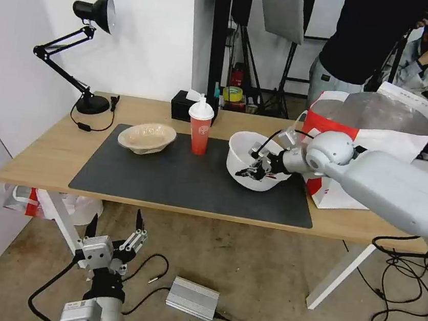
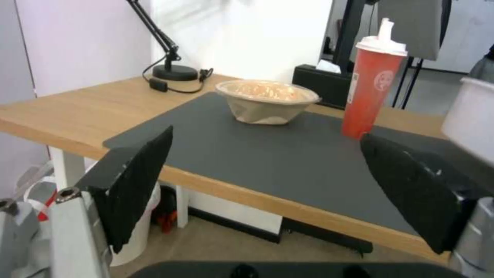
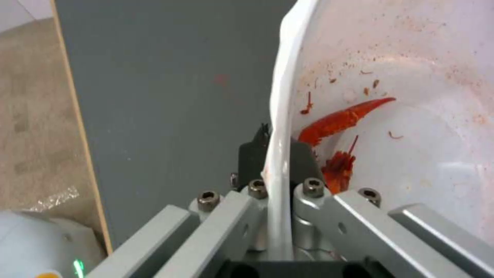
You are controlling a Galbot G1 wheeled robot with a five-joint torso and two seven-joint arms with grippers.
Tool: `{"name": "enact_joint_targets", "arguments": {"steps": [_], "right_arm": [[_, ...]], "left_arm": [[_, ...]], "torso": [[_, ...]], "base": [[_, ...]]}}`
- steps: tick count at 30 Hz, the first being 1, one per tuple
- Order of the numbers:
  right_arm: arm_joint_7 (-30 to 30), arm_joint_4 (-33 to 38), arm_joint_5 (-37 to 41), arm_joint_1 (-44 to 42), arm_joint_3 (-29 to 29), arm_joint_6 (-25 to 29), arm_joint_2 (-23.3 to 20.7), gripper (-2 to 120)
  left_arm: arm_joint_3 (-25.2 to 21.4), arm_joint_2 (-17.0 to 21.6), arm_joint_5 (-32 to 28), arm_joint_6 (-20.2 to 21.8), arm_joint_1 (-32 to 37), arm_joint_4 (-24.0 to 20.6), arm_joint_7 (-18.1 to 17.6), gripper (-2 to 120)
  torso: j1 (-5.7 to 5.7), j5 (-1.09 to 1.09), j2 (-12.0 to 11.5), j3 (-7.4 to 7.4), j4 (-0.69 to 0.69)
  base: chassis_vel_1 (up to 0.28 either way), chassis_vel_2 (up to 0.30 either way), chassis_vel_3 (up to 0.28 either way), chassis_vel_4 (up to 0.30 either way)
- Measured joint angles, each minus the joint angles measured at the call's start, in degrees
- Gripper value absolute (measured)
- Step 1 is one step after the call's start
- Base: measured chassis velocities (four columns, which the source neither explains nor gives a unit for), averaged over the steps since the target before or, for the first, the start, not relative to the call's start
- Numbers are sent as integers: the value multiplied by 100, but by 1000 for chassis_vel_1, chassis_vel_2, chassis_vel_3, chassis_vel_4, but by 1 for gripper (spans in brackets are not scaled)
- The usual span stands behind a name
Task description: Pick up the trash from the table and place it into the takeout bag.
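Note:
My right gripper (image 1: 255, 171) is shut on the rim of the large round white bowl (image 1: 241, 150), which tilts on the dark grey mat (image 1: 181, 180) of the table (image 1: 44, 154). The right wrist view has the jaws pinching the bowl's wall (image 3: 280, 116), with red food scraps (image 3: 345, 117) inside. The red drink cup (image 1: 200, 128) stands upright at the mat's back edge, and the beige pulp bowl (image 1: 147, 137) sits to its left. The takeout bag (image 1: 382, 128) stands open at the table's right end. My left gripper (image 1: 114, 231) is open in front of the table's front edge.
A black desk lamp (image 1: 89, 53) and its cord occupy the table's back left corner. A black tissue box (image 1: 184, 105) sits behind the cup. A silver box (image 1: 192, 298) and cables lie on the floor. People stand behind the bag.

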Motion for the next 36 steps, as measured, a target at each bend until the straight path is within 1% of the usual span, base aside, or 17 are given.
{"name": "enact_joint_targets", "arguments": {"steps": [16, 22, 36], "right_arm": [[-88, 34, 168, 321, 148, 34, -61, 0], [-124, 6, 253, 463, 209, 34, -5, 0], [-223, -93, 373, 815, 264, 50, 123, 0]], "left_arm": [[20, 3, 25, -20, -28, 43, -20, 95], [37, -7, 21, -48, -30, 52, -21, 96], [69, -81, 25, -25, -2, 46, -25, 95]], "torso": [[0, -1, 0, 0, 0], [0, -1, 0, -1, 1], [0, 0, 0, -1, 0]], "base": [[0, 0, 0, 0], [0, 0, 0, 0], [0, 0, 0, 0]]}}
